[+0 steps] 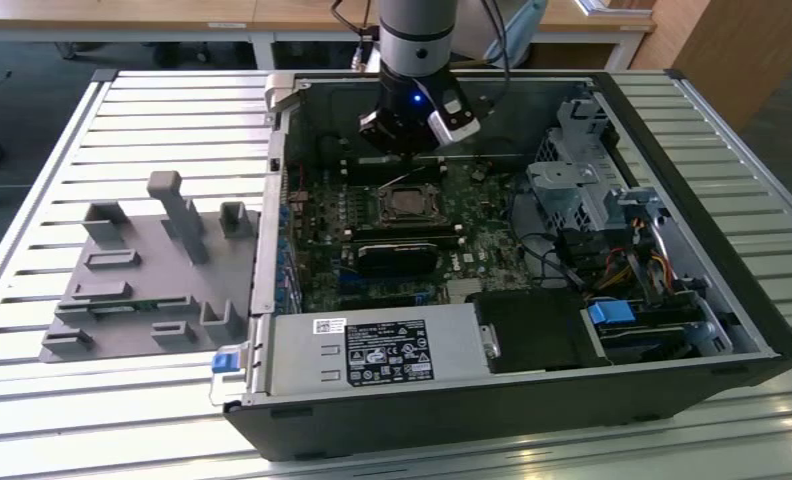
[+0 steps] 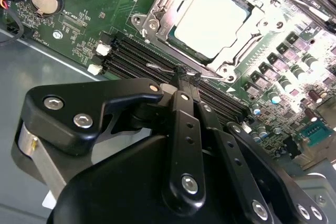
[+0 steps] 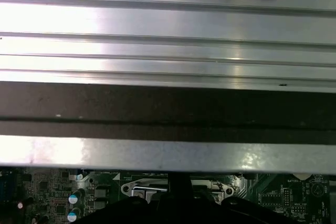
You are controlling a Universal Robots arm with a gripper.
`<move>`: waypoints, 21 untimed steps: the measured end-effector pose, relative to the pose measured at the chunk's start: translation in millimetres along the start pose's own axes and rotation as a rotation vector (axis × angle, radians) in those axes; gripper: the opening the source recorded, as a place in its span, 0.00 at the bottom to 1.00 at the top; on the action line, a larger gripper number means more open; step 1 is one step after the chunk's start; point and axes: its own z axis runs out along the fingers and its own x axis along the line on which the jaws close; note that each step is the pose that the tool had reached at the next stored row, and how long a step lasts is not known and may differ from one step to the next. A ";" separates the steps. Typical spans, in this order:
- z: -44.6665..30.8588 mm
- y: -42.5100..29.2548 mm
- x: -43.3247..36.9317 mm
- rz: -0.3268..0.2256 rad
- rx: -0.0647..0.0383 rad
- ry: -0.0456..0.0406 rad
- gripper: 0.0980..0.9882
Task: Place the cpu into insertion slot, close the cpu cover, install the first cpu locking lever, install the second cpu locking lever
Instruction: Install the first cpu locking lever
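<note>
Black gripper (image 2: 181, 77) up close, fingers pressed together right at the thin locking lever (image 2: 157, 67), just beside the cpu (image 2: 210, 19) lying framed by the lowered cpu cover (image 2: 164, 9), and if that springy wire slips free, it could snap back and gouge the green board (image 2: 79, 24).

Cpu (image 2: 210, 22) in insertion slot (image 2: 148, 23), end effector (image 2: 185, 74) just beside, above memory slots (image 2: 131, 56).
</note>
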 end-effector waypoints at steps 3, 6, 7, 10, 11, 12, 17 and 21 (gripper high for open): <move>0.6 0.0 -1.8 0.000 0.000 0.0000 0.01; 1.1 0.0 -3.3 0.000 0.000 0.0001 0.01; 1.3 0.0 -3.7 0.000 0.000 0.0001 0.01; 1.9 0.1 -5.1 0.000 0.000 -0.0001 0.01; 2.0 0.2 -5.6 0.000 0.000 0.0000 0.01; 2.2 0.2 -6.0 0.000 0.000 0.0000 0.01; 3.5 0.7 -8.4 0.000 0.000 0.0001 0.01; 4.9 1.1 -10.5 0.000 0.000 0.0005 0.01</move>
